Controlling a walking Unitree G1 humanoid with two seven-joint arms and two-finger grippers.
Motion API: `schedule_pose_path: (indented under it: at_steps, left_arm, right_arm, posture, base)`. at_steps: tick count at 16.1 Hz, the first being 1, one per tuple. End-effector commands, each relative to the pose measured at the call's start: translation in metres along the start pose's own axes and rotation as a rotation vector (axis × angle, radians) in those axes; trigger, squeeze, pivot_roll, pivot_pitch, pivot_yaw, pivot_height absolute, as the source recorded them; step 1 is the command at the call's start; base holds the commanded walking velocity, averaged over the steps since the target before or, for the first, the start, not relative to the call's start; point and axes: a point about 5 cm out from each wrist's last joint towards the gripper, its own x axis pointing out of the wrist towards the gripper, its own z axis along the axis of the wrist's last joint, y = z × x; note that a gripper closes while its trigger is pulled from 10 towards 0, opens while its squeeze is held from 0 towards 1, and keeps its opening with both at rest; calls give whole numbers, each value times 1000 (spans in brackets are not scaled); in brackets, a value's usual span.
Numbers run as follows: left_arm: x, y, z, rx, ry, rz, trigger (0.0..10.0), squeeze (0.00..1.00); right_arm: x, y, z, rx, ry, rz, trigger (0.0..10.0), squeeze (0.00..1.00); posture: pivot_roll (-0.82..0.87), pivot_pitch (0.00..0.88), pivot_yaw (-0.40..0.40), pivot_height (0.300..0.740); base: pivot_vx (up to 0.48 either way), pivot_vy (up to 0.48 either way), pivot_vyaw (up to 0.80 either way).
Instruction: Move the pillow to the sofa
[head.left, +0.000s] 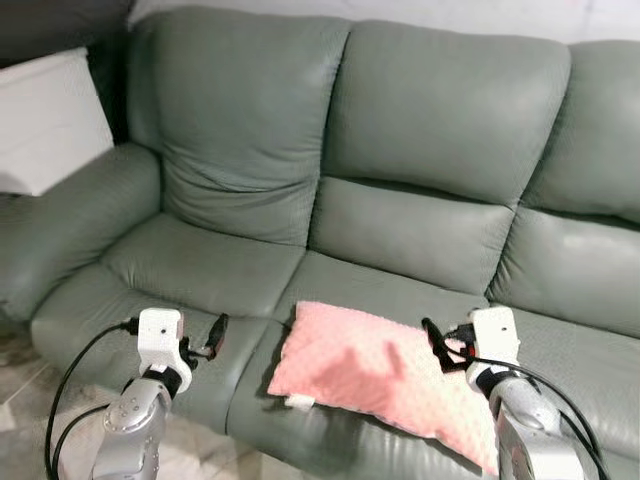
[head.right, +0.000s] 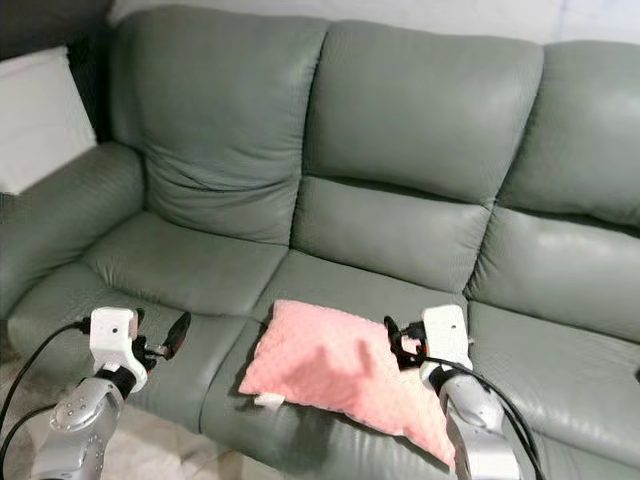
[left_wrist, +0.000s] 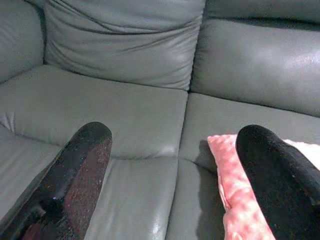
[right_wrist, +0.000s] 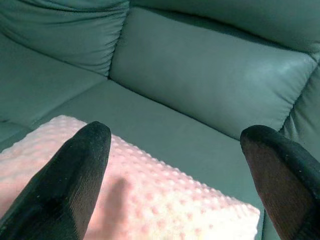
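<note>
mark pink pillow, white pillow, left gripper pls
pink pillow (head.left: 370, 375), left eye view, middle of top face.
white pillow (head.left: 45, 120), left eye view, middle of face.
left gripper (left_wrist: 175, 165), left wrist view, midway between fingers.

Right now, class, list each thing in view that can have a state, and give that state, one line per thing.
pink pillow: lying flat on the sofa's middle seat, held by neither gripper.
sofa: green, carrying the pillow near its front edge.
white cushion: propped on the sofa's armrest.
left gripper: open, holding nothing.
right gripper: open, above the pillow.
</note>
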Motion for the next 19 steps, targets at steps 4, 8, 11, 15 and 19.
schedule_pose_path:
  at_steps: [4, 8, 11, 15, 19]
  left_arm:
    - [5, -1, 4, -9, 0, -11, 10000, 0]
    - [6, 2, 7, 3, -3, -4, 10000, 0]
    - [3, 4, 4, 8, 12, -4, 10000, 0]
    - [5, 5, 4, 14, 15, -7, 10000, 0]
    - [5, 4, 2, 20, 27, -9, 10000, 0]
  right_arm:
    - [6, -2, 8, -5, -22, -8, 10000, 0]
    - [5, 1, 14, -11, -37, -2, 10000, 0]
    - [6, 3, 22, -14, -55, -1, 10000, 0]
    - [5, 9, 28, -12, -71, 8, 10000, 0]
    - [3, 12, 31, -5, -67, 4, 10000, 0]
  posture:
    - [-138, 0, 9, 740]
    - [-133, 0, 9, 740]
    - [-130, 0, 12, 740]
    - [-130, 0, 15, 740]
    - [-131, 0, 21, 740]
  base:
    - [0, 0, 0]
    - [-133, 0, 0]
    - [-289, 0, 0]
    - [-296, 0, 0]
    - [-299, 0, 0]
